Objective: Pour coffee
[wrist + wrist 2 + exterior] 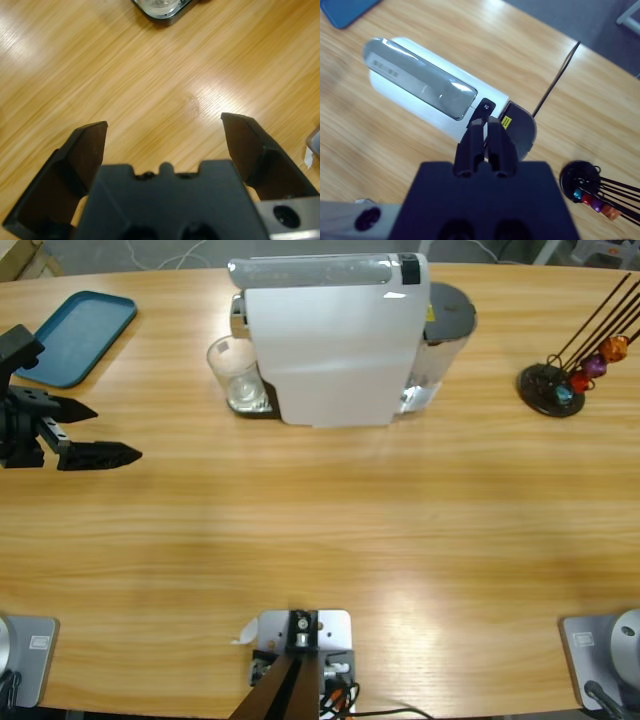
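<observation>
A white coffee machine (pixel 330 350) stands at the back middle of the table. A small clear glass tumbler (pixel 237 373) sits on its drip tray at the machine's left side. The glass looks clear, and the coffee is out of view. My left gripper (pixel 115 432) hovers at the table's left, open and empty, pointing right. In the left wrist view the left gripper (pixel 164 122) faces bare wood, with the tumbler's base (pixel 161 6) at the top edge. My right gripper (pixel 486 121) is shut and hangs above the machine (pixel 420 95), near its top button. It does not show in the high view.
A blue tray (pixel 75 335) lies at the back left corner. A black capsule stand (pixel 552 390) with coloured capsules on wire arms is at the back right, and the stand (pixel 580 180) also shows in the right wrist view. Bare wood fills the table's front half.
</observation>
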Robot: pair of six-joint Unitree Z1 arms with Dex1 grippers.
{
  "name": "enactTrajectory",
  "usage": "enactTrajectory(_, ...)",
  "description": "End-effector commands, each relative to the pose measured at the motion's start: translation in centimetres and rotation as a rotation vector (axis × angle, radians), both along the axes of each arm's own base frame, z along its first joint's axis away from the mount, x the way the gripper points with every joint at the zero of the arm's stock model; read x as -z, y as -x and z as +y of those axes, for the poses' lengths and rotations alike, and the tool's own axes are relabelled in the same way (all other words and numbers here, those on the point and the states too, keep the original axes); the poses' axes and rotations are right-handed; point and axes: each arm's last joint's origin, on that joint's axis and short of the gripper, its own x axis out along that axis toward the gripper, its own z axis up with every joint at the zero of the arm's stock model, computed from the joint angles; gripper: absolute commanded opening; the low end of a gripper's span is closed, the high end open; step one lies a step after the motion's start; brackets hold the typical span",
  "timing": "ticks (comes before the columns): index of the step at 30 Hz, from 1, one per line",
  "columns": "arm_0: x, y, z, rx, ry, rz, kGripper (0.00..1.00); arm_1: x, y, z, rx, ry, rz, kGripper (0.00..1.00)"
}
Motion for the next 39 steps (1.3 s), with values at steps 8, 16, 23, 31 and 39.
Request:
enactTrajectory(8,1.0,0.7,0.3,-0.019,-0.015,0.022,0.987,4.4,-4.6,1.6,0.035,0.047,0.130,0.000)
enactTrajectory(16,1.4,0.4,0.1,-0.025,-0.020,0.036,0.987,4.9,-4.4,1.9,0.022,0.055,0.153,0.000)
enactTrajectory(23,1.4,0.3,0.1,-0.025,-0.019,0.035,0.987,5.4,-4.9,2.3,0.015,0.050,0.163,0.000)
enactTrajectory(31,1.6,0.1,0.0,-0.025,-0.023,0.041,0.987,5.9,-4.9,2.4,0.012,0.057,0.177,0.000)
enactTrajectory(39,1.7,0.1,0.0,-0.025,-0.023,0.041,0.987,6.4,-4.9,2.5,0.014,0.065,0.193,0.000)
